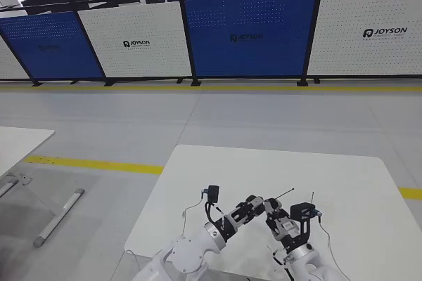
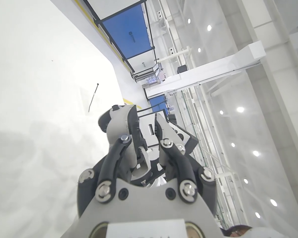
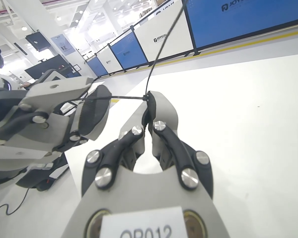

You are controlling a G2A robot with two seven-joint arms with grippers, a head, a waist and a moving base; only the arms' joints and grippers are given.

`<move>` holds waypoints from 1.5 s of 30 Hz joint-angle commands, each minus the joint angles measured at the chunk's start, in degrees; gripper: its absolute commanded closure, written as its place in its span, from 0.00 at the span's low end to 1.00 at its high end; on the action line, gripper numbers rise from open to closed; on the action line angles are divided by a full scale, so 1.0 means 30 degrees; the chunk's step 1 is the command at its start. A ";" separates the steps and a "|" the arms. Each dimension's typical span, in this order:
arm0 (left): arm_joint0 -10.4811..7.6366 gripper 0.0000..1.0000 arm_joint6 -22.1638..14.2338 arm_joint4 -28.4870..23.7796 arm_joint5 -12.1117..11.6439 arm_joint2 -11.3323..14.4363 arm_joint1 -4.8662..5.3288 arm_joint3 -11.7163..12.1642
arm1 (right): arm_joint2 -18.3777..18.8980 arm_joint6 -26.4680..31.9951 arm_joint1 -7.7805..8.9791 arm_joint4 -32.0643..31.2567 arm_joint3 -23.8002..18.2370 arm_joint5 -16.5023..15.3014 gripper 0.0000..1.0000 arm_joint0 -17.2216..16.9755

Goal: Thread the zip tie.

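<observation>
A thin black zip tie [image 3: 164, 40] is pinched near its bend by my right gripper [image 3: 147, 100], which is shut on it. One strand rises away to the tie's head. A second strand [image 3: 119, 97] runs sideways in between the fingers [image 3: 94, 110] of my left gripper. From the left wrist, the left gripper [image 2: 145, 117] has a clear gap between its fingers and is open, and the tie's free length [image 2: 93, 97] stands over the white table [image 2: 39, 50]. From above, both grippers meet over the table, left gripper [image 1: 252, 205] against right gripper [image 1: 271, 206], with the tie [image 1: 284, 193] slanting away.
The white table [image 1: 337, 175] is bare beyond the grippers. A black cable [image 3: 15, 204] trails beside the left arm. A second white table [image 1: 14, 147] stands off to the left, and blue and white partition panels [image 1: 250, 38] line the back.
</observation>
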 commanded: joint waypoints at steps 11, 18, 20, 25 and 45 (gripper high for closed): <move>0.0015 0.86 -0.0177 0.0094 0.0260 -0.0039 0.0006 -0.0094 | -0.0309 0.0053 -0.0084 -0.0636 0.0005 0.0345 1.00 0.0150; -0.0112 0.91 -0.0221 -0.0009 0.0418 0.0056 -0.0030 0.0043 | -0.0308 -0.0123 -0.0094 -0.0812 -0.0056 0.0202 1.00 0.0069; -0.0146 0.92 -0.0214 -0.0057 0.0457 0.0060 -0.0040 0.0087 | -0.0297 -0.0154 -0.0090 -0.0888 -0.0066 0.0118 1.00 0.0039; -0.0168 0.93 -0.0141 -0.0242 0.0564 0.0034 -0.0060 0.0159 | -0.0252 -0.0280 -0.0083 -0.0963 -0.0116 -0.0070 1.00 -0.0050; -0.0098 1.00 0.0128 -0.0450 0.0321 -0.0100 -0.0099 0.0266 | -0.0026 0.0672 -0.0086 -0.0190 -0.0165 -0.0395 0.00 -0.0077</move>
